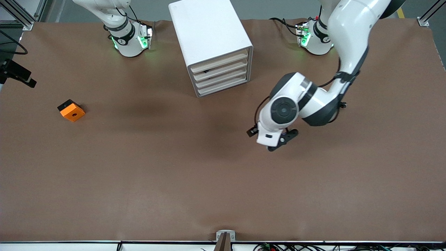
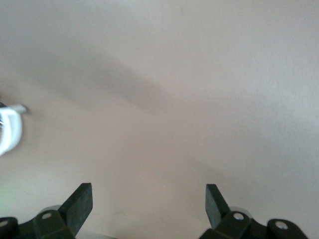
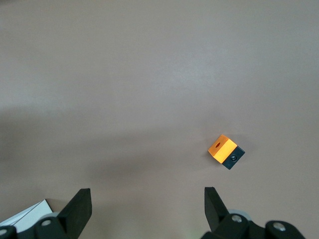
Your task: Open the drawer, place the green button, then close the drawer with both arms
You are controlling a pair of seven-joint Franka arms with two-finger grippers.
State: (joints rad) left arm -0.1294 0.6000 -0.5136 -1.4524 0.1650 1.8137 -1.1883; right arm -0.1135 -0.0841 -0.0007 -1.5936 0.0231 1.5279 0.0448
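White four-drawer cabinet (image 1: 212, 45) standing shut, lowest cream-fronted drawer (image 1: 223, 87) unopened. Button not visible. Left gripper (image 1: 275, 139) hovering over brown surface (image 1: 174, 174), fingers apart, empty. Right gripper (image 3: 144, 211) spread, waiting above orange block (image 3: 225, 151).

We find no text, label, brand, number or sign that we can read in any of the three views. The dark bands on the two arm bases carry small pale marks, but we cannot make them out as letters or digits. The white cabinet (image 1: 210, 43), the orange block (image 1: 71, 110) and the brown table (image 1: 139, 174) carry no lettering that we can see, and both wrist views show bare surfaces with no print on them.
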